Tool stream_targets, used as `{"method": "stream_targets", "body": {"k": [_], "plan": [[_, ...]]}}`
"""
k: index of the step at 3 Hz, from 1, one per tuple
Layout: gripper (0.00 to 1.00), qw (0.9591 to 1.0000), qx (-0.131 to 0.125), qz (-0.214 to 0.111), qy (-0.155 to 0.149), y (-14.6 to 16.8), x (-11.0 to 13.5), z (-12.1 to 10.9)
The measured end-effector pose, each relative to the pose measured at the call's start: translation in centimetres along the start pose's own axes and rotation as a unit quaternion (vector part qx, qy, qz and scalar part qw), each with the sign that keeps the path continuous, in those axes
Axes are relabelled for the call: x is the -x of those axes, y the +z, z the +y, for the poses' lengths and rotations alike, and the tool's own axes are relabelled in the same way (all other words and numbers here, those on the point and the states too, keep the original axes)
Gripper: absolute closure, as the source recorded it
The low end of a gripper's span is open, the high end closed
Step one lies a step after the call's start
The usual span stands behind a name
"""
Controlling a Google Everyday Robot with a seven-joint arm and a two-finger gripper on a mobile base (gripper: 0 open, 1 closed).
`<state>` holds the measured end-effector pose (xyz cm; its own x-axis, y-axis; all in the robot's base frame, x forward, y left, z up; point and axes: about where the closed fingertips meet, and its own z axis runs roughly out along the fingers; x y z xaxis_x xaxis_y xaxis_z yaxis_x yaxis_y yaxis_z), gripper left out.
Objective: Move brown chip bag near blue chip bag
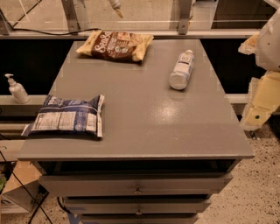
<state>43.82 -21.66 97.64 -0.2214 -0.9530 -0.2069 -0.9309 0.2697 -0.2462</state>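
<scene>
Claw [116,8] far right of brown chip bag [116,45]

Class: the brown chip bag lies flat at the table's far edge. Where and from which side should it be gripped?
Probably across the dark middle of the brown chip bag, straight down from above: it lies flat, long axis left to right, so the short span suits best. The gripper hangs at the picture's right edge.
</scene>
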Motion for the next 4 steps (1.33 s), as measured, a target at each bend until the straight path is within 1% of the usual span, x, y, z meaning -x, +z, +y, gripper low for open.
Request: {"method": "stream_targets", "body": {"k": [1,2,3,4], "plan": [[0.0,1.0,0.0,0.0,0.0,0.0,0.0,0.0],[0.0,0.9993,-0.015,-0.034,-0.003,0.4,1.6,-0.6],[0.0,0.9931,-0.036,-0.11,-0.016,0.5,4.6,-2.3],[0.0,0.9807,-0.048,-0.188,-0.023,0.7,8.1,-4.6]]}}
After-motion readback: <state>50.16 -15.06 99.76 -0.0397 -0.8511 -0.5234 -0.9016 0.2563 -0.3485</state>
